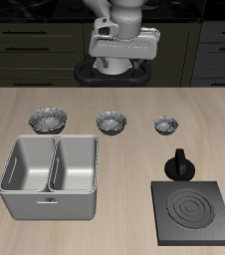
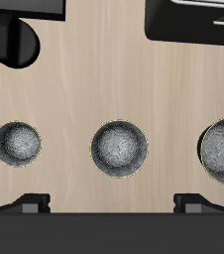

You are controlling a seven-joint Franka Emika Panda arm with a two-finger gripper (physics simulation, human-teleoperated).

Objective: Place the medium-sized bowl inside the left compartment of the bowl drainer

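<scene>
Three shiny silver bowls stand in a row across the middle of the table. The medium-sized bowl (image 1: 112, 122) is the middle one, between the wider bowl (image 1: 48, 121) and the smallest bowl (image 1: 165, 125). In the wrist view the medium-sized bowl (image 2: 119, 149) lies straight ahead of the fingers. The grey bowl drainer (image 1: 49, 204) stands near the table's front edge, in front of the wider bowl, and both its deep wells hold nothing. My gripper (image 1: 124, 62) hangs high above the table's back, behind the bowls. It is open and holds nothing (image 2: 114, 203).
A flat dark stove plate (image 1: 194, 211) with concentric rings lies at the front, on the far side from the drainer. A black knobbed object (image 1: 179, 164) stands just behind it. Dark cabinets line the back.
</scene>
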